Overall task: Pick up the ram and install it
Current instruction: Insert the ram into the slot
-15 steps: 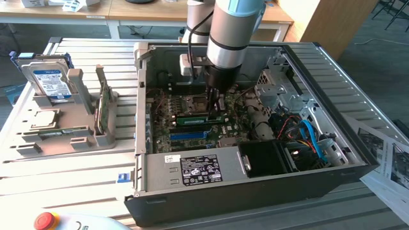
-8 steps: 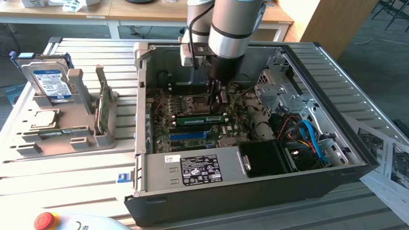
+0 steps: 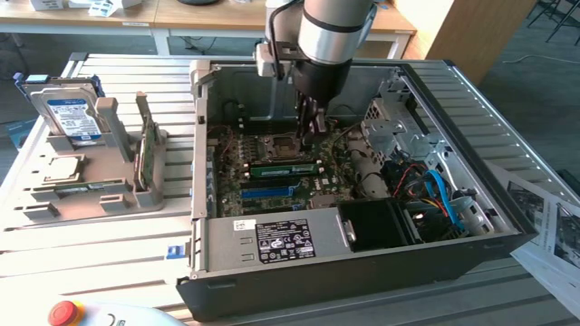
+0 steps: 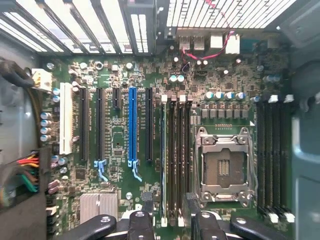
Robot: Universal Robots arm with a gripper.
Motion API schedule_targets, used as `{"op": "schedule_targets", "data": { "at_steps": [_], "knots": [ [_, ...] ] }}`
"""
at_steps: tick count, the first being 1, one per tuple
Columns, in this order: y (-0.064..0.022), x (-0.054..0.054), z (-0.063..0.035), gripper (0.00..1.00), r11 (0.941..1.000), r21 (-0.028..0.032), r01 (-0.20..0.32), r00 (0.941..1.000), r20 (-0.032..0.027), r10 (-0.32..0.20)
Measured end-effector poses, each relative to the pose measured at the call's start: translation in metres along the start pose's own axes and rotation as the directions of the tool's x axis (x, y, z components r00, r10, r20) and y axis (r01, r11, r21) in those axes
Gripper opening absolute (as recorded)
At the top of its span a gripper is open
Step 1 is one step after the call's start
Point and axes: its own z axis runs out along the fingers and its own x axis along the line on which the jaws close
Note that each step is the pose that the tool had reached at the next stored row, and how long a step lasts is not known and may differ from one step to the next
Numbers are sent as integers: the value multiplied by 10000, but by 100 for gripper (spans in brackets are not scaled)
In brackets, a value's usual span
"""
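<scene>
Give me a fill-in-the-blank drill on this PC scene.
The pincer hangs over the ___ inside the case. Its jaws stand ___. The hard drive stands at the exterior view's ___ of the case. The coloured slot flanked by black ones is ___.
Missing: motherboard; open; left; blue.

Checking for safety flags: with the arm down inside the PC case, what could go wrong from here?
1. The open gripper hangs low over the motherboard, beside the bare CPU socket; a sideways drift could scrape its contacts.
2. The ram sits among the memory slots, but I cannot tell whether it is fully seated; a half-seated stick could tilt or pop out.
</scene>
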Motion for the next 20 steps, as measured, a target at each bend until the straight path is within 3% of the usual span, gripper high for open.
{"op": "schedule_targets", "data": {
  "at_steps": [13, 20],
  "knots": [
    [7, -10, -415, 37, 10000, -3, 0, 10000, -3, 0],
    [10, -13, -560, 37, 10000, -7, 0, 10000, -15, 0]
  ]
}}
